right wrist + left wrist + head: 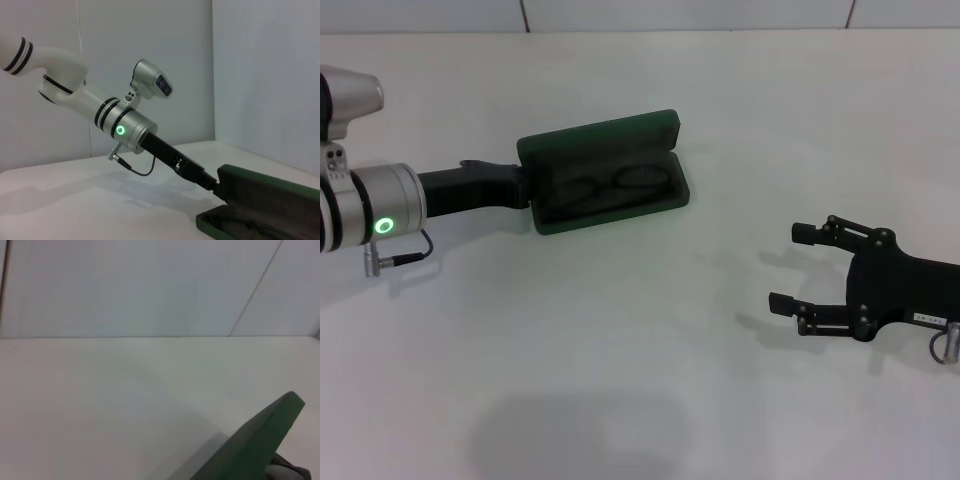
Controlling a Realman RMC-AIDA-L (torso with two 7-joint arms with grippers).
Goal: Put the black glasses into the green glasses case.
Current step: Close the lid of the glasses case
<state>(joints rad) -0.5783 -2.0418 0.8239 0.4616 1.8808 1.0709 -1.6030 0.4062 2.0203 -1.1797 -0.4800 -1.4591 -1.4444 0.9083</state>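
Already inside, the black glasses (pixel 618 186) lie folded on the dark lining of the green glasses case (pixel 605 170), which sits open on the white tabletop (pixel 620 350), lid raised behind the tray. The left claw (pixel 515 185) meets the case's left end; whether it grips cannot be told. The right claw (pixel 798 268) hovers well apart to the right, fingers spread, holding nothing.

The green glasses case (pixel 605 170) has a matt, smooth hard shell and a dark, felt-like lining. The black glasses (pixel 617 187) inside show thin dark frames. The desk (pixel 620 340) is white, smooth and faintly sheeny. The left arm (pixel 127 130) is brushed silvery metal; the right gripper (pixel 798 268) is matt black.
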